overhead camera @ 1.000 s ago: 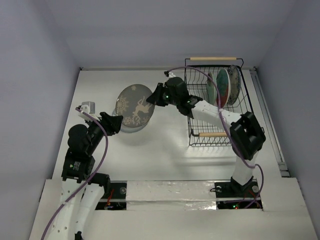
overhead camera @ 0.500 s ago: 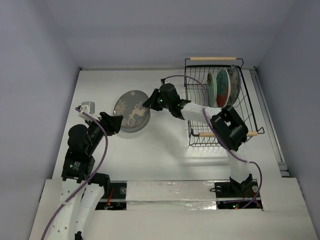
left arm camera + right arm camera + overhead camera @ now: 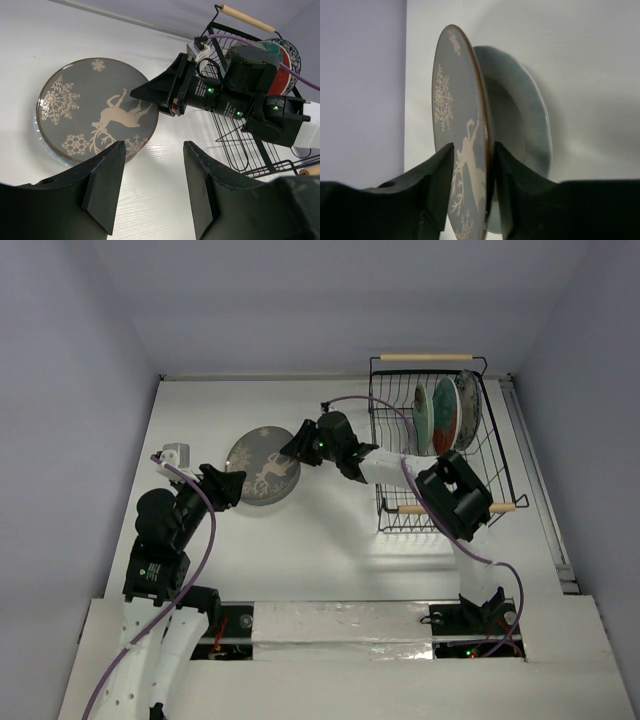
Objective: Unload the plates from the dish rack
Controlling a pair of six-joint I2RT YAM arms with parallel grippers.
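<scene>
A grey-brown plate (image 3: pixel 262 464) with a pale deer and snowflake motif is tilted over a pale green plate (image 3: pixel 522 125) on the table, left of the dish rack (image 3: pixel 428 358). My right gripper (image 3: pixel 292 448) is at this plate's right rim. In the right wrist view its open fingers straddle the rim (image 3: pixel 474 145), with the right-hand one against the plate. My left gripper (image 3: pixel 154 145) hangs open and empty above bare table, just near-left of the grey-brown plate (image 3: pixel 95 115). In the rack, a teal-and-red plate (image 3: pixel 447 412) and two others stand on edge.
The black wire rack (image 3: pixel 235 145) with wooden rod handles fills the right side of the table. A purple cable (image 3: pixel 400 395) from the right arm loops across the rack's left end. A wall runs behind the table.
The right arm brought the grey-brown plate lower over the pale green plate, still tilted, then spread its fingers. The left arm has not moved.
</scene>
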